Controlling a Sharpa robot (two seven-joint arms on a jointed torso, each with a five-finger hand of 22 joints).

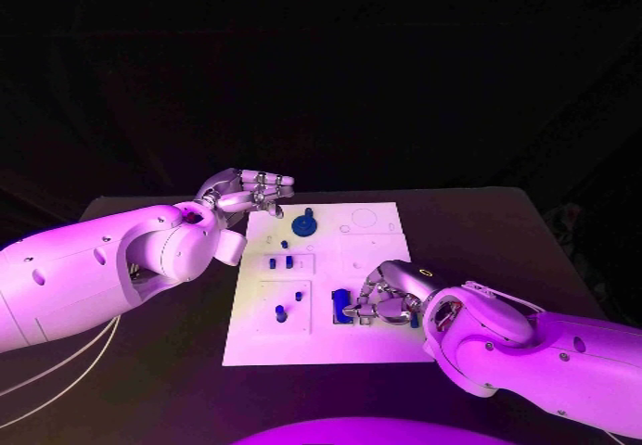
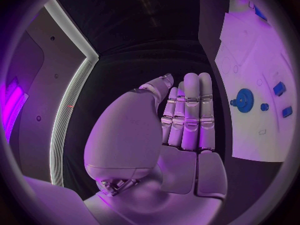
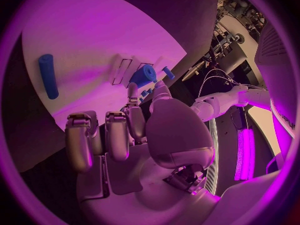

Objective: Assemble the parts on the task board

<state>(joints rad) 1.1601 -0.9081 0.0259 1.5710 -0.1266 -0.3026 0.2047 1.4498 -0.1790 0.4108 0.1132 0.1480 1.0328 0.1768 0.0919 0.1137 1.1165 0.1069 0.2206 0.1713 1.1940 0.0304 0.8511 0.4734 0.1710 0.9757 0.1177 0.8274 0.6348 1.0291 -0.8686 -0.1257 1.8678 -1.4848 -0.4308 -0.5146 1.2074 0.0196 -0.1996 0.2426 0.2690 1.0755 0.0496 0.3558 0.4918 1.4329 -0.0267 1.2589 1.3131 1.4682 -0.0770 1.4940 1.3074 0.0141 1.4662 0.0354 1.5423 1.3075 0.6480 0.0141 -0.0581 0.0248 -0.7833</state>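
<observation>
The right hand rests low over the near right part of the task board, fingers curled downward around a blue part at the fingertips; whether it actually grips that part cannot be told from the head view. In the right wrist view the same hand shows its fingers bent, one fingertip touching a short blue cylinder lying on the board; a longer blue rod lies well apart from it on the white surface. The left hand hangs above the far left corner of the board, fingers extended and close together, holding nothing; the left wrist view confirms a flat, empty palm. A blue gear stands on the board near that hand. Small blue pegs sit in the middle left panel, another peg in the near left panel
</observation>
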